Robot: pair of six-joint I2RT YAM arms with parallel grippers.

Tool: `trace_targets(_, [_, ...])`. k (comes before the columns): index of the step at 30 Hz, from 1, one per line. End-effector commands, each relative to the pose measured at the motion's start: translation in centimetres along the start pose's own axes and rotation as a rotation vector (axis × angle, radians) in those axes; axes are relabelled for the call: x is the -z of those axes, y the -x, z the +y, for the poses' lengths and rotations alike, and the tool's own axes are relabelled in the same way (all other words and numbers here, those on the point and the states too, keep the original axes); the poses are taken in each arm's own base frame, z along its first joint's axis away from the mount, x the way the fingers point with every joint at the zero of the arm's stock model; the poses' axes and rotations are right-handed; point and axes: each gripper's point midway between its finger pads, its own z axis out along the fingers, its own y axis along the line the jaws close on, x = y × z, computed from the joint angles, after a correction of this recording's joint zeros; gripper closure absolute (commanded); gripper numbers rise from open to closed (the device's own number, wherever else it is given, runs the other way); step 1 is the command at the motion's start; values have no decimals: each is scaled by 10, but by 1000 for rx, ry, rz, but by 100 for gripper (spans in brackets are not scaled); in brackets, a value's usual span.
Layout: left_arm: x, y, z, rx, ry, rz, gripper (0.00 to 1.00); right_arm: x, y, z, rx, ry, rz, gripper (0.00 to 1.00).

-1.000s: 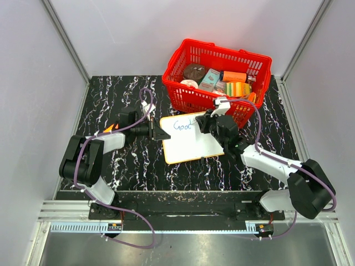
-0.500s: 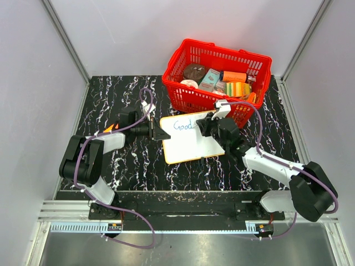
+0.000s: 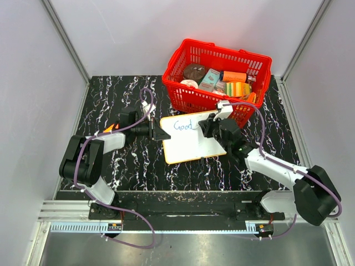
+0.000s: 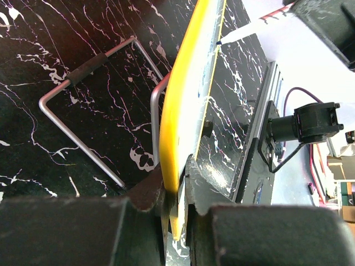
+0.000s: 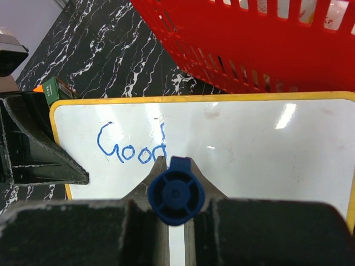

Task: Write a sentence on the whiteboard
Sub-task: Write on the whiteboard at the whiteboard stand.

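The whiteboard (image 3: 191, 145), white with a yellow rim, lies mid-table just in front of the red basket. The sentence (image 3: 184, 126) is one blue word, "Good", near the board's top left. My left gripper (image 3: 162, 134) is shut on the board's left edge. The left wrist view shows the yellow rim (image 4: 183, 100) edge-on, pinched between the fingers of that gripper (image 4: 176, 188). My right gripper (image 3: 206, 126) is shut on a blue marker (image 5: 176, 191) and points nearly level at the whiteboard (image 5: 249, 155), just right of "Good" (image 5: 130, 147). The marker's tip shows at the board in the left wrist view.
A red basket (image 3: 217, 77) holding several packaged items stands right behind the board, close to my right wrist. A bent wire stand (image 4: 83, 111) lies on the black marble table by the left gripper. A small green box (image 5: 55, 88) and an orange item (image 3: 113, 127) sit left of the board.
My right gripper has shifted a little back toward me with the marker, uncovering the last letter of "Good". The left gripper and the board have stayed put.
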Motion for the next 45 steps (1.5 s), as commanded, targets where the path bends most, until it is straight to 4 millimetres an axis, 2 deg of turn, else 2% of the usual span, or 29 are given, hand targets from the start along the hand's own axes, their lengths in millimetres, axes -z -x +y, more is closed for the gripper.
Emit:
trace_targets(1, [-4,-16,41,-55,167,26,100,13,40,5,-25,2,-113,100])
trace_targets(4, [-4,-16,41,-57,166,25,100,18,57,8,-24,8,-156,100])
trace_targets(9, [-4,-16,41,-55,167,26,100,13,65,2,6,-31,-163,100])
trace_targets(19, [-4,-17,41,-54,167,27,100,5,60,-17,28,-88,-149,100])
trace_targets(31, [-5,-17,41,-55,165,29,100,-5,48,-17,19,-77,-120,100])
trace_targets(38, [-5,-17,40,-54,164,30,100,-4,55,-14,11,-71,-145,100])
trace_targets(45, [-5,-17,41,-54,165,30,100,-7,44,-17,13,-78,-118,100])
